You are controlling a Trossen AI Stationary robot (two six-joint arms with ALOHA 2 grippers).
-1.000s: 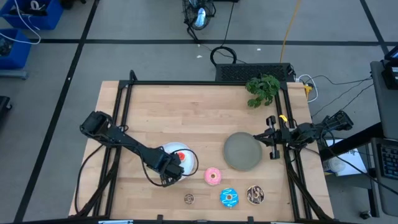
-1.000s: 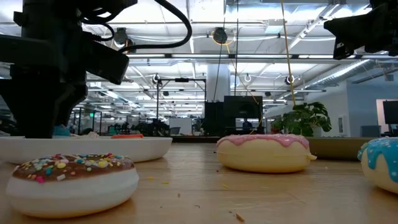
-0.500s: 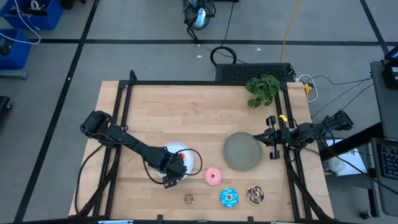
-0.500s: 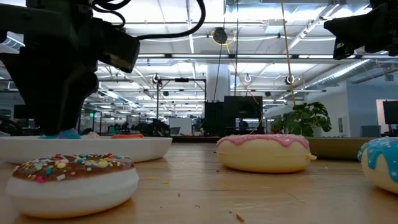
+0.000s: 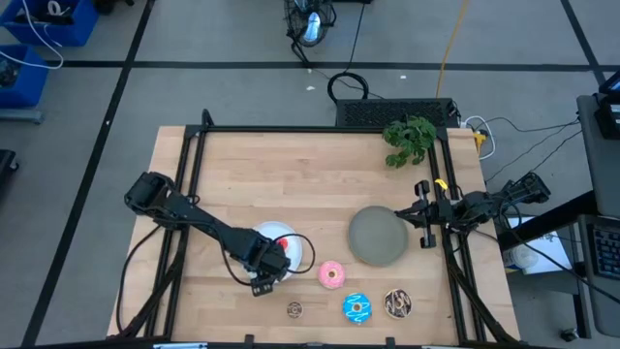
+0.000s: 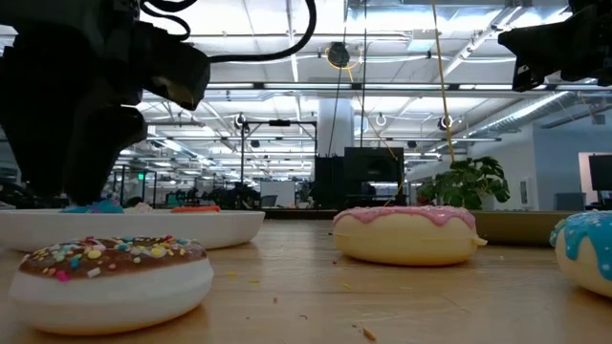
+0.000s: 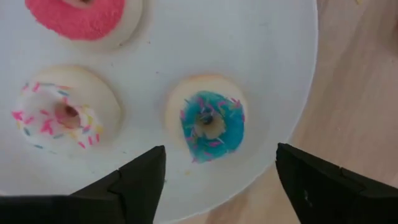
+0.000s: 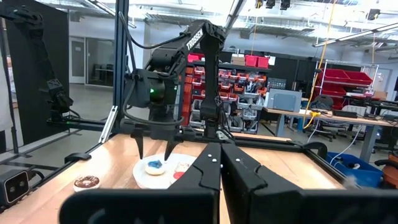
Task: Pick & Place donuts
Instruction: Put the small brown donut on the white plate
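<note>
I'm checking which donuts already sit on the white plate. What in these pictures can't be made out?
- High view: left gripper covers most of the white plate.
- Left wrist view: red donut is cut by the edge.
- Low view: plate rim hides the donuts.

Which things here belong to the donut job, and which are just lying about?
Job: tiny red donut, tiny white sprinkled donut, tiny blue donut on the round white plate, under the open left pincer; tiny brown donut, larger pink donut, blue sprinkled donut, dark brown drizzled donut; round grey plate.
Lying about: green plant; shut right pincer, at table edge.
</note>
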